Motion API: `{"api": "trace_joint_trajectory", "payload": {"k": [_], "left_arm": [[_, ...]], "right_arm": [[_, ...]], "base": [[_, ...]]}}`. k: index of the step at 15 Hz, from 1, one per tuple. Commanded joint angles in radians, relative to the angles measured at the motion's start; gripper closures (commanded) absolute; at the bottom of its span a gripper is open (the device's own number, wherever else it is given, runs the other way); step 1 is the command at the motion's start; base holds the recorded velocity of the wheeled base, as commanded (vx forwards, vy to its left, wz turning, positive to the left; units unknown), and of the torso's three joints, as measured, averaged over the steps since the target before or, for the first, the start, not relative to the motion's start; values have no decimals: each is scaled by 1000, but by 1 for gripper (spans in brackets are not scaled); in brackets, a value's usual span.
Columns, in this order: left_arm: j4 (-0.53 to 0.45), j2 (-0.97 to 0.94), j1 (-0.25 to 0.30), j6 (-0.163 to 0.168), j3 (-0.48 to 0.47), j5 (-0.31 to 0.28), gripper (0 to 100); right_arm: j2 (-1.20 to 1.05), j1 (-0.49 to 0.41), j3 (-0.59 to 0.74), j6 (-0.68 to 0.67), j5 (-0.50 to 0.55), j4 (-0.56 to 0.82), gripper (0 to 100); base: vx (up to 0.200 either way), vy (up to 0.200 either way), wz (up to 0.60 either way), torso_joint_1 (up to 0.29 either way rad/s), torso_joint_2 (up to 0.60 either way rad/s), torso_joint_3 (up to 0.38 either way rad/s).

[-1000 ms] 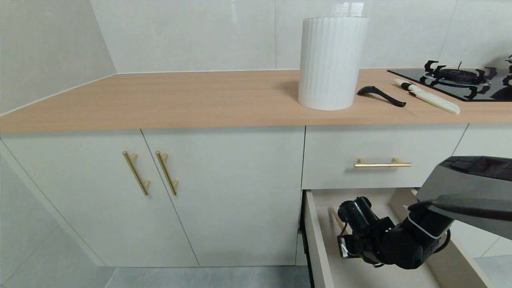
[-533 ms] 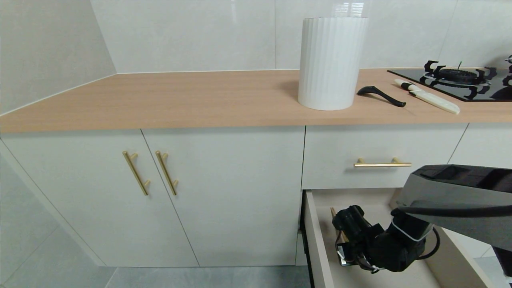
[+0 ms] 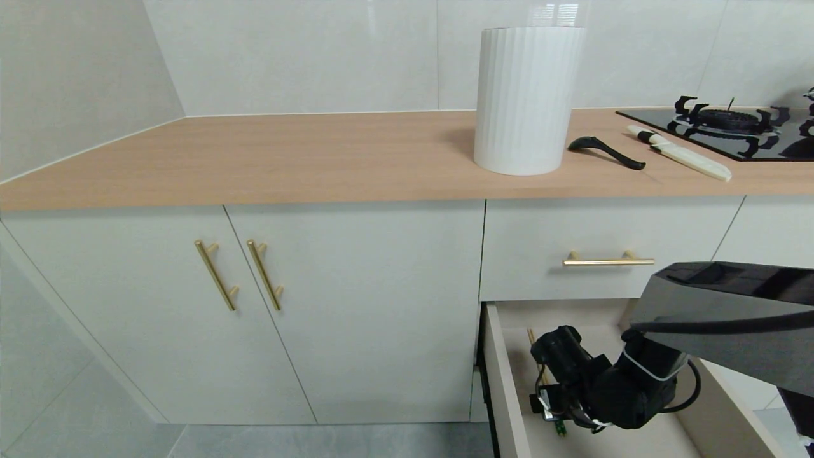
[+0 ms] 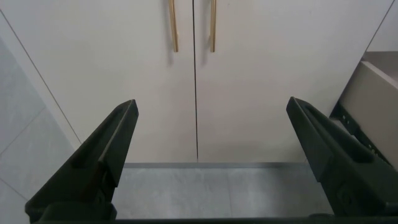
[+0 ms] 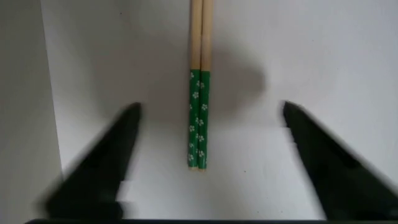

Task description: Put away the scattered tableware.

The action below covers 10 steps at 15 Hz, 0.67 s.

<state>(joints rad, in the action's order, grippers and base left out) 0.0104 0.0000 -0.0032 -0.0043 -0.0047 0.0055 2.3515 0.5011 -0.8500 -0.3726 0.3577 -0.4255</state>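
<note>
Lower and further left than a second ago, deeper inside the open drawer [image 3: 505, 394]: right tool [image 3: 550, 407], over the chopsticks [image 3: 532, 339], a green end newly showing just under the tool. Hardly any shift over the last half second.

Across the whole width, wooden counter [image 3: 286, 159] above pale cabinet doors [image 3: 356, 305] with brass bar handles. Right of the doors, closed drawer front [image 3: 540, 242], and directly under it the open drawer, pulled out. On the counter, tall white ribbed container [image 3: 528, 102], upright; at the far right edge, black gas hob [image 3: 731, 130]. Between container and hob, apart from each other and both lying flat: cream-bladed knife [image 3: 677, 152] nearer the hob, black utensil [image 3: 604, 151] just beside the container.

Before the cabinet doors, above the grey floor [image 4: 205, 186], left tool [image 4: 211, 109]: fingers spread wide, gripping nothing.

From its own wrist, right tool likewise spread wide and gripping nothing, one finger on each side of the chopsticks. Lie on the drawer's pale bottom, side by side and touching, bare wood with green flower-dotted ends, clear of both fingers.
</note>
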Motion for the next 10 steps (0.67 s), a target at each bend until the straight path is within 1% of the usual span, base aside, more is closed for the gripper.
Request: {"api": "trace_joint_trajectory", "payload": {"k": [1,4,6,7,8,10], "left_arm": [[0,2,0,0,0,1,0],[0,2,0,0,0,1,0],[0,2,0,0,0,1,0],[0,2,0,-2,0,2,0],[0,2,0,0,0,2,0],[0,2,0,0,0,1,0]], "right_arm": [[-74,1,28,0,-2,1,0],[-313,1,94,4,-9,1,0],[-455,-10,111,60,-8,19,0],[-489,-18,111,72,-8,34,0],[-606,-24,104,83,-9,99,0],[-741,-27,92,113,-11,183,0]], "base": [[0,0,0,0,0,0],[0,0,0,0,0,0],[0,0,0,0,0,0],[0,0,0,0,0,0],[0,0,0,0,0,0],[0,0,0,0,0,0]]}}
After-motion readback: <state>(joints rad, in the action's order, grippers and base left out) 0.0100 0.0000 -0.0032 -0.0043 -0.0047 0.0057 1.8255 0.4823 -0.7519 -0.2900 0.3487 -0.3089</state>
